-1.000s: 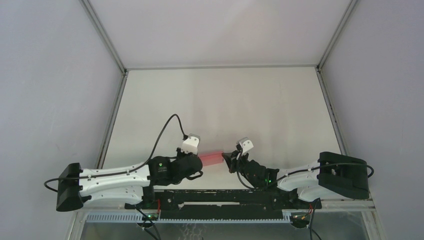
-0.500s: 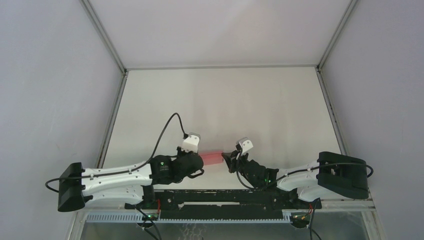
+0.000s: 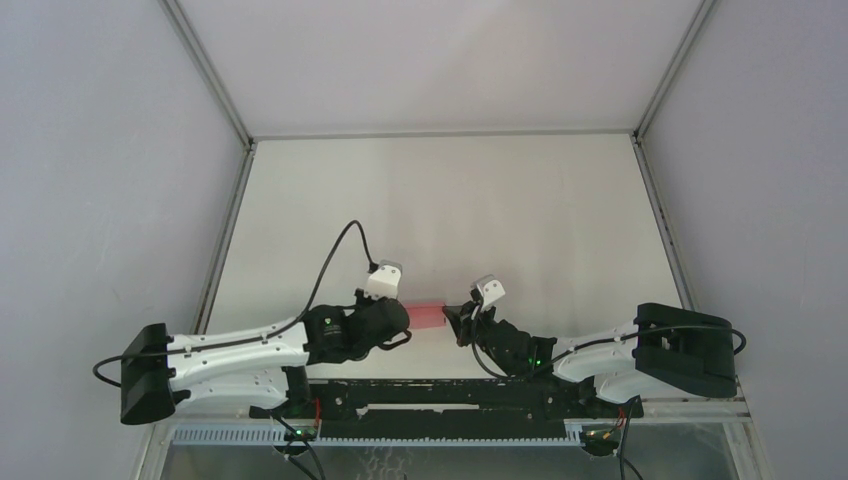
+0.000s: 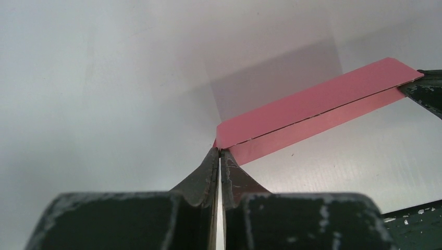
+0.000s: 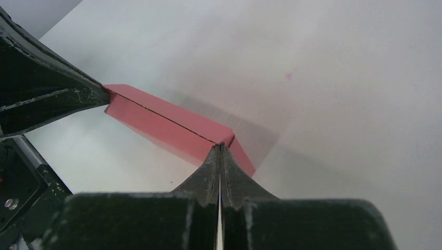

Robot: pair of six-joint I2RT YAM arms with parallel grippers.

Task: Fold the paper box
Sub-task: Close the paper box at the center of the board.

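Above the pale bench, the paper box, flattened to a pink strip, spans two arms. The left end effector and right end effector each pinch shut on an opposite end. The thin, light card would likely buckle or crease, so grips near the folds look safest. Flaps and tabs cannot be made out, nor whether the box touches the bench.

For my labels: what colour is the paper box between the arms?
The paper box is plain pink; the left wrist view shows it best.
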